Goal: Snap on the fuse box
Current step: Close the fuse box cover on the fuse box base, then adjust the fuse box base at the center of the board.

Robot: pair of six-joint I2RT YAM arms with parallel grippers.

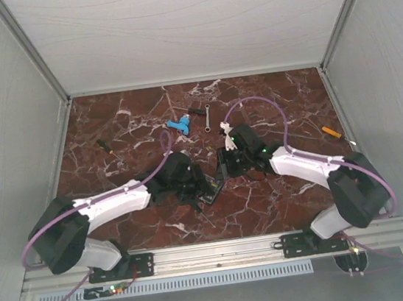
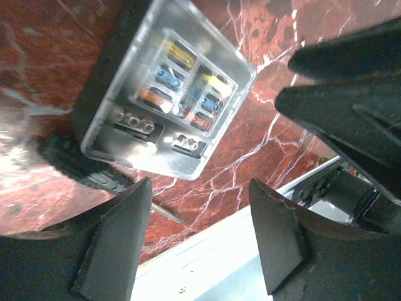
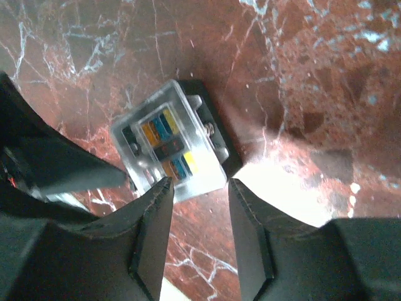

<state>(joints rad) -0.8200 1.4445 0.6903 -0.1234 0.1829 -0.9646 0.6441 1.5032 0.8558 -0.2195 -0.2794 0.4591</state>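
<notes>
The clear lid point(image 2: 182, 75) sits on the fuse box point(image 2: 105, 78), so the snapping seems done. Left tool point(image 2: 199, 194) and right tool point(image 3: 199, 188) stand open, empty. Next, maybe press to check it.

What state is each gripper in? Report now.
Left gripper: open, holding nothing; the fuse box lies just ahead of it.
Right gripper: open, holding nothing.

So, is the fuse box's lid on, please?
On: the clear lid sits over the fuses on the fuse box; fully snapped, cannot tell.
</notes>
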